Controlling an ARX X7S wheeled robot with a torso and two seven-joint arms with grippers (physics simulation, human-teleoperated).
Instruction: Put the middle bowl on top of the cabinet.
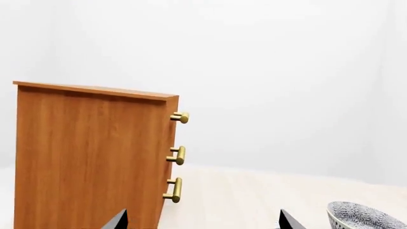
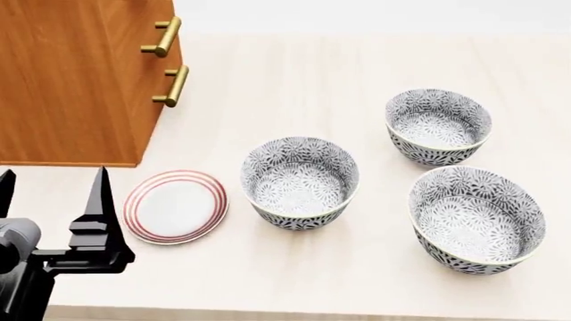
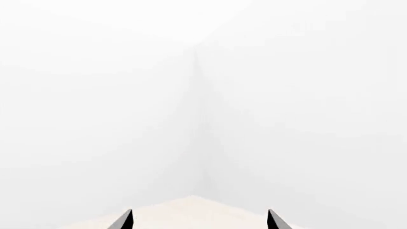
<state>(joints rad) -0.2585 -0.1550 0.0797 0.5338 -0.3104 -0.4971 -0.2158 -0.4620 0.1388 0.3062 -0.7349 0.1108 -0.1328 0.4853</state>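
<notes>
So the three floral bowls sit on the pale wood table (image 2: 295, 87) in a loose triangle. The middle bowl (image 2: 300, 182) is pretty much dead centre of the head view, upright, nothing touching it. One twin bowl (image 2: 438, 126) sits at about 2 o'clock from it, the other twin (image 2: 477, 219) at about 4 o'clock. Those two are close to each other but apart, and there's a clear strip of tabletop between them and the middle one.

At 9 o'clock from the middle bowl is a small red-ringed plate (image 2: 176, 206), near its side with a thin gap. The cabinet (image 2: 71, 80) fills the 10–11 o'clock corner, its brass handles (image 2: 170, 85) sticking out toward the open table. Its bottom front corner sits just behind the plate. The left wrist view shows its flat top edge with empty white space above it.

Left gripper (image 2: 49, 200) hovers at the lower left in front of the cabinet side, fingers spread wide, holding nothing. Right gripper (image 3: 199, 220) only shows two dark fingertips in its wrist view, also spread apart, pointing over a table corner at blank wall.
</notes>
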